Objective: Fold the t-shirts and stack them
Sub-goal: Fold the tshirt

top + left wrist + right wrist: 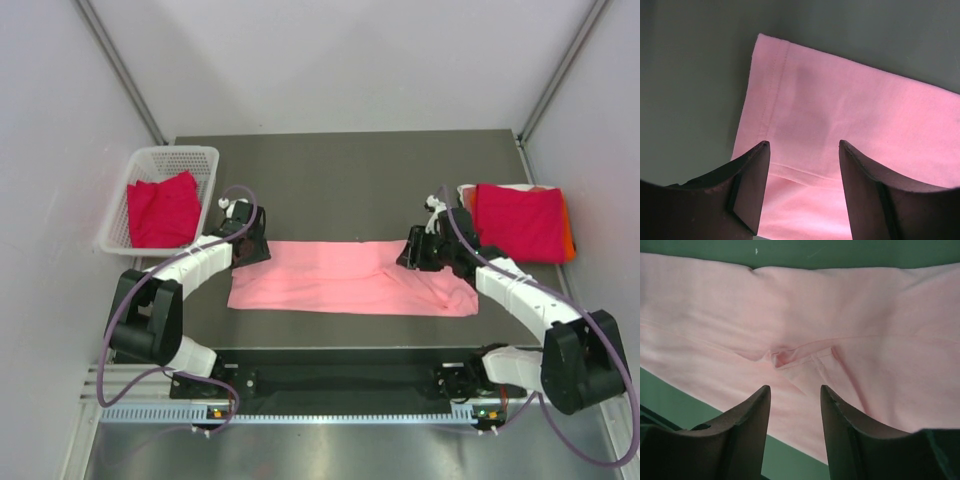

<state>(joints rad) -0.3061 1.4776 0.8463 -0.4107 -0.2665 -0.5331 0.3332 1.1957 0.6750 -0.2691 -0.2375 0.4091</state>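
Observation:
A salmon-pink t-shirt (350, 278) lies folded into a long flat strip across the middle of the dark table. My left gripper (248, 243) hovers over its far left corner, open, with only pink cloth (840, 110) showing between the fingers. My right gripper (418, 252) hangs above the strip's far right part, open and holding nothing; a small pinched wrinkle (780, 357) sits just beyond its fingertips. A folded crimson t-shirt (520, 222) rests at the right on an orange one (569, 240). Another crimson t-shirt (162, 210) lies in the basket.
A white mesh basket (190, 157) stands off the table's left edge. The stack at the right sits close to the right arm's wrist. Bare dark table (340, 185) stretches behind the pink strip, and a metal rail (340, 380) runs along the near edge.

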